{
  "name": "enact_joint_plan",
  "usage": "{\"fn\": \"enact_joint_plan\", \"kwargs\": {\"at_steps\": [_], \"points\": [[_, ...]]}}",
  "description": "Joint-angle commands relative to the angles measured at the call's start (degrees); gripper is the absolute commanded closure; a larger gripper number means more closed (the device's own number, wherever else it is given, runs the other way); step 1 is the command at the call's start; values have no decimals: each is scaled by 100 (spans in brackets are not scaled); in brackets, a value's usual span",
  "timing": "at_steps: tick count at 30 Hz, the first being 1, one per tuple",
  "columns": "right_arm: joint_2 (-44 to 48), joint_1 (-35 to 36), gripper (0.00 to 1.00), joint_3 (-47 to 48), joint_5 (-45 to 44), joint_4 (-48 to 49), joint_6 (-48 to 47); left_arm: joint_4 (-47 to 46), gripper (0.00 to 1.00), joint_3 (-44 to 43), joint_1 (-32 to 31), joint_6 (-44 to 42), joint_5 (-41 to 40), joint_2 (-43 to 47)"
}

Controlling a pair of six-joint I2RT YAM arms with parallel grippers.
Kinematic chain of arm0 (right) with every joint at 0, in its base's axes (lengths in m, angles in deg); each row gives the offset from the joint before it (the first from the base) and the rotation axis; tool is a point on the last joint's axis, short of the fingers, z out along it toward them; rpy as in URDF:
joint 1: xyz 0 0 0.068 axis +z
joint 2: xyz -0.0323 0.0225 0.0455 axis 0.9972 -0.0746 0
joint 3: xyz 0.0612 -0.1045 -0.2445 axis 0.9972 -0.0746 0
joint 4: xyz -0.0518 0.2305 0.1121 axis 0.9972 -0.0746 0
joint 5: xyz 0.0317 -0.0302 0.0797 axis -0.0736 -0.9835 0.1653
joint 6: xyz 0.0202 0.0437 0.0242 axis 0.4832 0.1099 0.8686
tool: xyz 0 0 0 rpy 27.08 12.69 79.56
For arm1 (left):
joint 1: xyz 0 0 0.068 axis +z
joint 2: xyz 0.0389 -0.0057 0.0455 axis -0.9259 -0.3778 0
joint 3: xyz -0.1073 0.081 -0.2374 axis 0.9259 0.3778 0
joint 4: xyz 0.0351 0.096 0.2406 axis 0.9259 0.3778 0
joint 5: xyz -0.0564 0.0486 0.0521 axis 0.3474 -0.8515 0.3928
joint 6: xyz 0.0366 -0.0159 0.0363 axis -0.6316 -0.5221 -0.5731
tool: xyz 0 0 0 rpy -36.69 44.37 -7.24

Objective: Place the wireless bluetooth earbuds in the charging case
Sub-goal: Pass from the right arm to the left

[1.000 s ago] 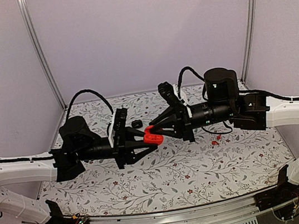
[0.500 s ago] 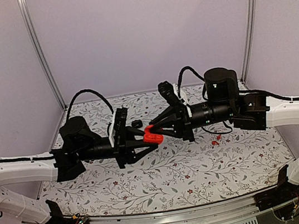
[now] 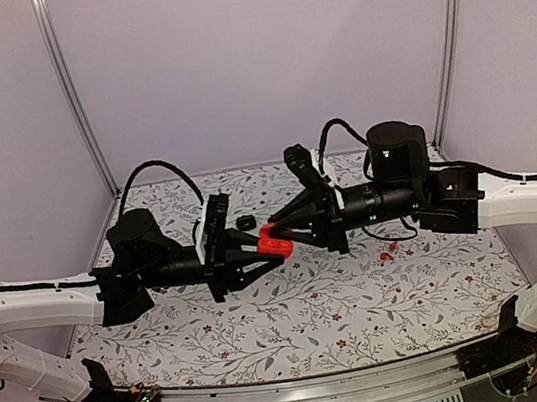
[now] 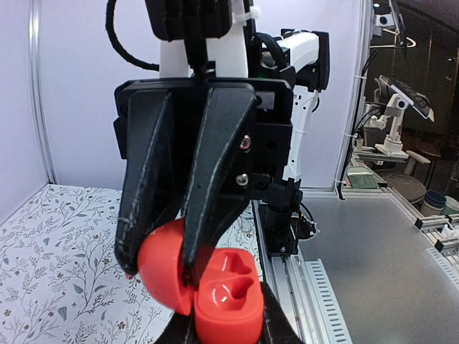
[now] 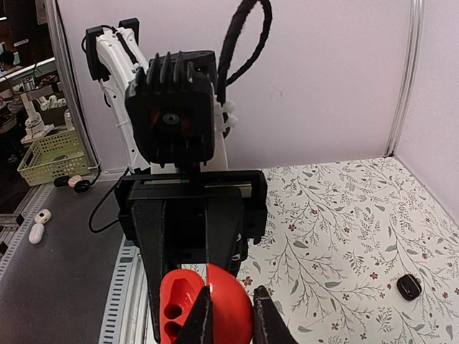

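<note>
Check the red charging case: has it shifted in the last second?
No. In the top view the red charging case keeps the same spot just below and right of the small black object.

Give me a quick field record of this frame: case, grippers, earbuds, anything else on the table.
charging case: red, open, held in mid-air between the two arms
left gripper: shut on the base
right gripper: shut on the lid
sockets: look empty in the left wrist view
earbuds: two red buds lying on the table, right side, not gripped
other: small black object on the table behind the case, identity unclear
</note>
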Motion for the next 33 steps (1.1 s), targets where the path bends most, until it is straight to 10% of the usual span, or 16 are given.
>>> {"fn": "enact_joint_plan", "kwargs": {"at_steps": [1, 25, 33], "points": [[-13, 1, 98, -24, 157, 182, 178, -195, 93, 61, -61, -159, 98, 103], [410, -698, 50, -405, 1214, 760, 1172, 82, 100, 275, -51, -391, -341, 319], [1634, -1407, 11, -1355, 1, 185, 1373, 170, 100, 331, -50, -443, -439, 325]]}}
